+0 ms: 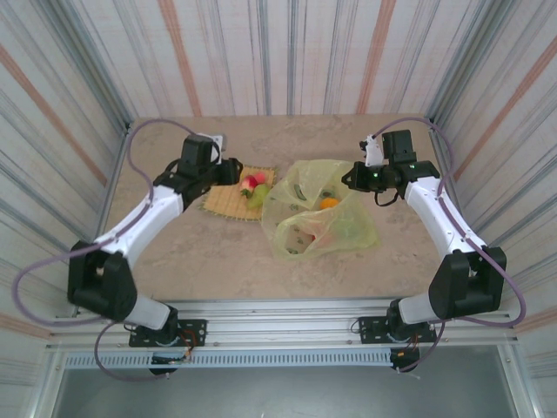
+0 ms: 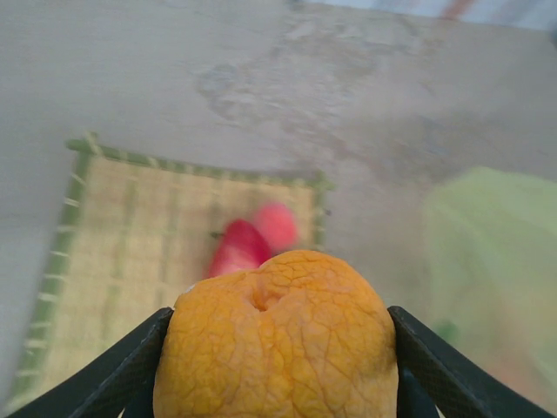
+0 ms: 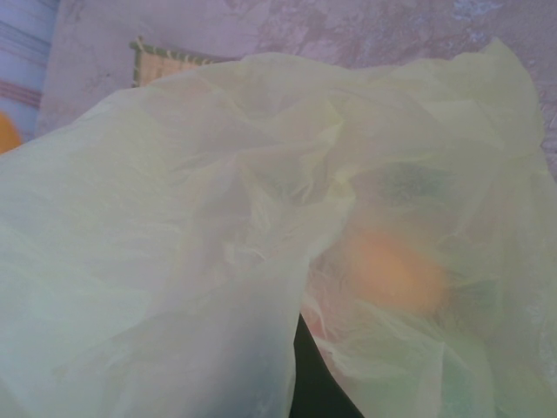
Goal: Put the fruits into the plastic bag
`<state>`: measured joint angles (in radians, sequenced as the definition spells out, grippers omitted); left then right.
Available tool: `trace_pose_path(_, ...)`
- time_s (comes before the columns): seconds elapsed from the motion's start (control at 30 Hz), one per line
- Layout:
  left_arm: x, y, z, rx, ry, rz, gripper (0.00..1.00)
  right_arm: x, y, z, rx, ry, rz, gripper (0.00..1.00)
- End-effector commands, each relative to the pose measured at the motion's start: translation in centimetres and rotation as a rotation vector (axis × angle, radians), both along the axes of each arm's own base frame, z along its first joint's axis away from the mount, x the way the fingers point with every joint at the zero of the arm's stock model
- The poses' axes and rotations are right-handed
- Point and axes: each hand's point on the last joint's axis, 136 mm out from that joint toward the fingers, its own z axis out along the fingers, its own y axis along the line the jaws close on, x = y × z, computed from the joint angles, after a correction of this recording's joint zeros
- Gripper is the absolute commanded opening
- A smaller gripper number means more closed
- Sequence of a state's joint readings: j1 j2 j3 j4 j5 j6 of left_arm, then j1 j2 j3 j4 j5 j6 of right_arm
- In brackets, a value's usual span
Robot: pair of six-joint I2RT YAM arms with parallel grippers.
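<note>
Yellow-green film, mid-table. Top external view: the plastic bag (image 1: 322,218) lies crumpled just right of the woven mat (image 1: 228,202). The right gripper (image 1: 352,178) sits at the bag's far right rim, jaws closed on the film, apparently holding that edge up. A bagged orange (image 1: 329,202) and dim red and green shapes show through the plastic. The left gripper (image 1: 230,171) hangs over the mat's far left part. The red fruits (image 1: 251,183) and a green fruit (image 1: 258,196) sit on the mat, between that gripper and the bag.

Left wrist view: a wrinkled orange (image 2: 274,344) is pinched between the two dark fingers (image 2: 130,374), one on each flank and both touching. It is gripped and clear of the mat (image 2: 113,252). The red fruits (image 2: 239,248) lie ahead on the weave. The bag (image 2: 496,261) is a blurred green mass to the right, past the mat's right border.

Right wrist view: the bag's film (image 3: 174,261) is draped close against the lens. The bagged orange (image 3: 392,270) glows softly through it, right of centre. A corner of the mat (image 3: 165,61) shows at top left. The film hides this gripper's fingertips.

Judgement: the carry runs rightward from the left gripper, over the fruit left on the mat, to the bag's near-left side. The left arm has the load. The right arm is nearer the bag but busy holding it. I cannot tell exactly where the mouth gapes, so the drop point needs care.
</note>
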<state>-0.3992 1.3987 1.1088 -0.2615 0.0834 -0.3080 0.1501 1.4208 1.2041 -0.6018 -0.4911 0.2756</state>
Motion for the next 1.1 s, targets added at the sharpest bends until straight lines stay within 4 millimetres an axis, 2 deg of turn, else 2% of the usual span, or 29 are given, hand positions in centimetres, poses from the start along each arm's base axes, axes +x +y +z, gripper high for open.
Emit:
trace_pose_path(0.0,-4.8,-1.8,0.8,-0.051,0.001,-0.093,0.59,0.4,-0.1,0.9,-0.011,-0.032,0.012,0.00)
trace_pose_path(0.13,-9.3,-3.8,1.7,-0.116,-0.025,-0.181,0.57,0.4,0.0,0.8,-0.012,-0.034,0.013,0.00)
trace_pose_path(0.23,-11.4,-6.4,1.9,-0.152,-0.043,-0.266,0.57,0.6,0.0,0.7,-0.008,-0.033,0.013,0.00)
trace_pose_path(0.37,-13.0,-10.8,1.1,-0.134,-0.041,-0.402,0.57,0.5,0.1,0.9,-0.006,-0.037,0.016,0.00)
trace_pose_path(0.47,-13.1,-13.7,0.0,-0.116,-0.026,-0.478,0.57,0.5,0.1,1.3,-0.003,-0.044,0.009,0.00)
trace_pose_path(0.57,-12.8,-16.3,-0.8,-0.135,-0.023,-0.533,0.57,0.6,0.5,1.6,0.016,-0.048,0.006,0.00)
trace_pose_path(0.73,-10.8,-19.7,-3.3,-0.108,0.001,-0.573,0.57,0.8,1.8,2.4,0.071,-0.051,0.023,0.00)
trace_pose_path(0.93,-6.9,-21.8,-4.8,-0.096,-0.018,-0.478,0.58,0.8,2.3,2.2,0.076,-0.047,0.040,0.00)
trace_pose_path(1.07,-4.3,-22.0,-5.0,-0.130,-0.043,-0.348,0.60,0.4,2.2,1.8,0.058,-0.039,0.055,0.00)
